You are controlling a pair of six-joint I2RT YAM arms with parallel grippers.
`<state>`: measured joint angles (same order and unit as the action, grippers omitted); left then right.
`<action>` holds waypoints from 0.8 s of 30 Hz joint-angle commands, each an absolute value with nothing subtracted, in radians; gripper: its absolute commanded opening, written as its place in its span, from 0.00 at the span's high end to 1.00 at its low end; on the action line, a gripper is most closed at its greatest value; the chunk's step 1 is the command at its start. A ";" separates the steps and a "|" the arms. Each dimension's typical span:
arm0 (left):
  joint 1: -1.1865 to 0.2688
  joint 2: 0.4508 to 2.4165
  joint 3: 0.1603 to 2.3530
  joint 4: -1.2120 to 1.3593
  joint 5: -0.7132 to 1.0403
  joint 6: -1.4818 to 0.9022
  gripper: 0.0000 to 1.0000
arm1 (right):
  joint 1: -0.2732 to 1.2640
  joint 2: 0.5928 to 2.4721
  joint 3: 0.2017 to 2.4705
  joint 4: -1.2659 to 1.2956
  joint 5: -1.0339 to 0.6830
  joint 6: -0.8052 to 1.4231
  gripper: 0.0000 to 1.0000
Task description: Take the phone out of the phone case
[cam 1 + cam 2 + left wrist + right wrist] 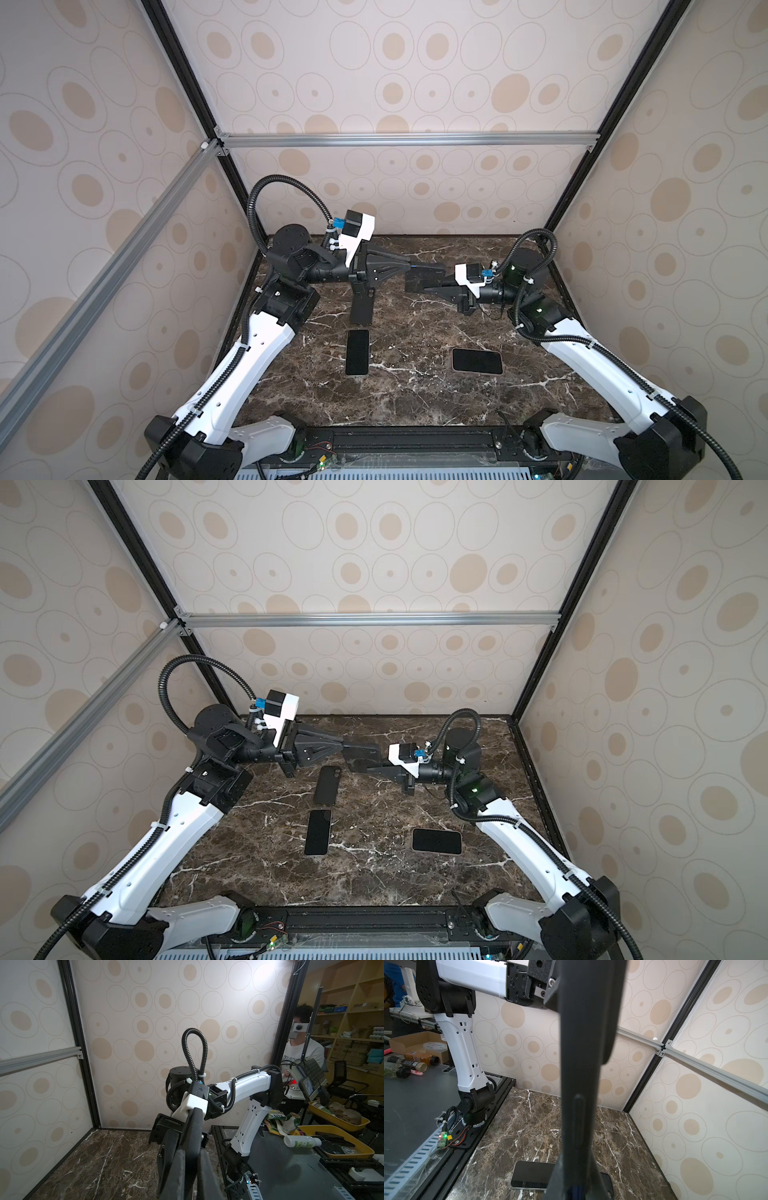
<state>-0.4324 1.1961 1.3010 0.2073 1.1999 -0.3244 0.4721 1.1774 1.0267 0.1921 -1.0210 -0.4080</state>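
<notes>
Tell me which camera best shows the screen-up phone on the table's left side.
Both top views: the phone lies whole and unobstructed. The right wrist view shows it partly, behind the held cased phone; the left wrist view misses it.

Reaching inward with both arms, meeting mid-air over the far half of the table.

Stretched near level with the left gripper (412, 264) and the right gripper (416, 287) tip to tip, clamped from opposite sides on one phone case (430, 272), well above the surface.
</notes>
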 commanded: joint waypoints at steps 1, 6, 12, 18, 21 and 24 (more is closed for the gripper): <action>-0.413 1.215 1.353 0.196 1.160 -0.328 0.95 | 0.483 1.158 1.053 0.204 -1.123 -0.565 1.00; -0.394 1.226 1.350 0.203 1.157 -0.347 0.99 | 0.485 1.147 1.051 0.161 -1.131 -0.671 1.00; -0.370 1.237 1.350 0.182 1.134 -0.354 1.00 | 0.488 1.140 1.053 0.152 -1.139 -0.707 1.00; -0.358 1.258 1.361 0.149 1.106 -0.351 1.00 | 0.494 1.129 1.053 0.118 -1.131 -0.735 1.00; -0.357 1.270 1.377 0.100 1.080 -0.324 1.00 | 0.500 1.127 1.055 0.107 -1.124 -0.742 1.00; -0.356 1.276 1.382 0.081 1.062 -0.314 1.00 | 0.503 1.124 1.057 0.095 -1.123 -0.749 1.00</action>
